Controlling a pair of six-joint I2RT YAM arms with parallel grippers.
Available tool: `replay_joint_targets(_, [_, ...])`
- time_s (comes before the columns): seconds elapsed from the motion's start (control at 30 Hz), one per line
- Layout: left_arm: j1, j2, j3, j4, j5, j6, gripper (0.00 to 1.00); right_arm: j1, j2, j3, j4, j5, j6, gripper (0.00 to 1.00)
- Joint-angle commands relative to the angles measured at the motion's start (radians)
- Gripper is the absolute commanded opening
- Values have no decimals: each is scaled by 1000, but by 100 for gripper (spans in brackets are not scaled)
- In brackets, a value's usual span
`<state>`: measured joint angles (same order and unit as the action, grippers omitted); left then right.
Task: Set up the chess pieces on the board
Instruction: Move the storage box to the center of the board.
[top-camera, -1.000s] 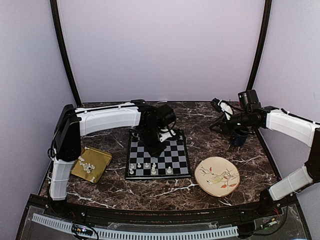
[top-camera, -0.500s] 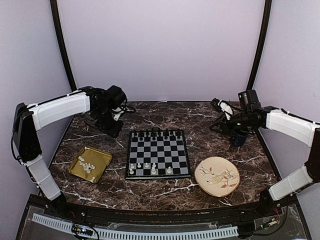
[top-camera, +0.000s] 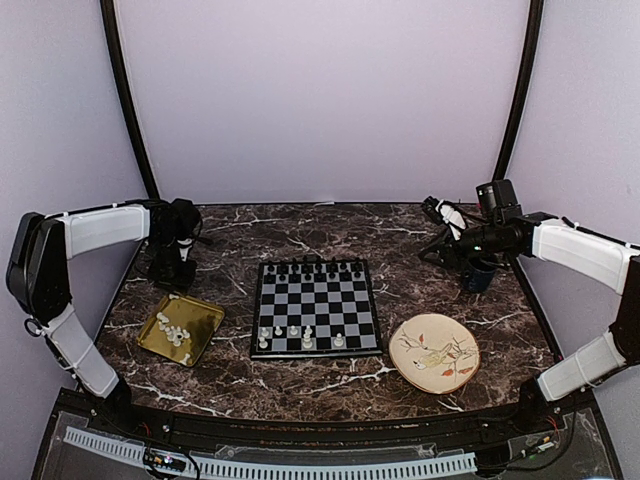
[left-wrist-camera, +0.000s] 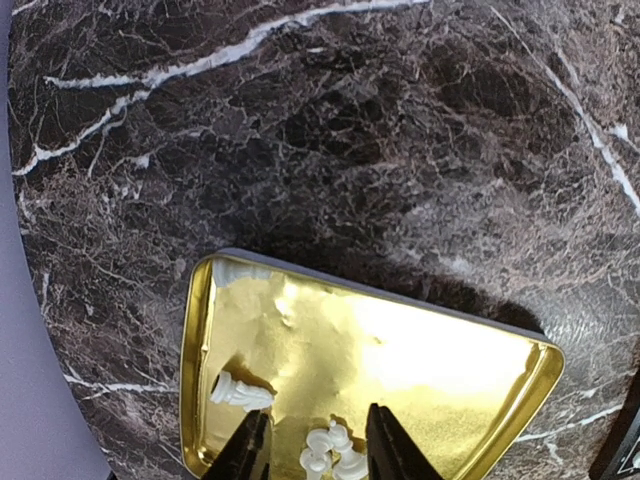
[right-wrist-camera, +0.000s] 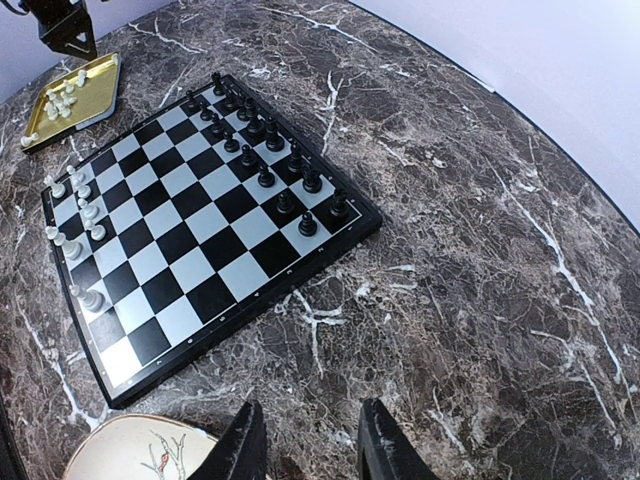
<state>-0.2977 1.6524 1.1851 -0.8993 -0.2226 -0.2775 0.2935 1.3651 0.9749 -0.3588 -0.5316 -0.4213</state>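
Observation:
The black-and-grey chessboard (top-camera: 330, 310) lies mid-table. Several white chess pieces (top-camera: 293, 331) stand along its near rows, and black chessmen (top-camera: 318, 268) line its far edge. More white pieces (top-camera: 175, 333) lie loose in the gold tray (top-camera: 205, 318) to the board's left. My left gripper (top-camera: 170, 275) hangs open and empty over the tray's far side. In the left wrist view its jaws (left-wrist-camera: 315, 440) frame a small cluster of white pieces (left-wrist-camera: 335, 455), and one more (left-wrist-camera: 240, 393) lies to the left. My right gripper (top-camera: 440, 213) is open and empty at the back right, above bare marble (right-wrist-camera: 305, 440).
A round cream plate (top-camera: 434, 352) with a bird-and-branch pattern sits right of the board. A dark cup (top-camera: 480, 276) stands under the right arm. The right wrist view shows the board (right-wrist-camera: 200, 240), the tray (right-wrist-camera: 95, 85) and the plate's rim (right-wrist-camera: 130, 440). Lilac walls close in the table.
My left arm swung from over the board's far edge out to the left and now sits above the gold tray. The right arm and the pieces on the board have not moved.

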Motion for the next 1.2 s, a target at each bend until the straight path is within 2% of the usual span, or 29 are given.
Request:
replay_joint_targets(0.0, [23,9,-6,75,11,27,35,0,6,-11,28,-15,-9,32])
replay_joint_targets(0.17, [51,33,-11,117,20,36,39,0,3,-12,28,-6,-11,32])
replay_joint_targets(0.3, [77,37,-21,129,24,28,48,0,6,-13,27,-8,-14,32])
replay_joint_targets(0.7, [119,31,-117,249,78,61,48,0,17,-9,23,-5,-17,32])
replay_joint_targets(1.17, [131,48,-119,293,101,106,54,0,23,-11,24,-6,-20,32])
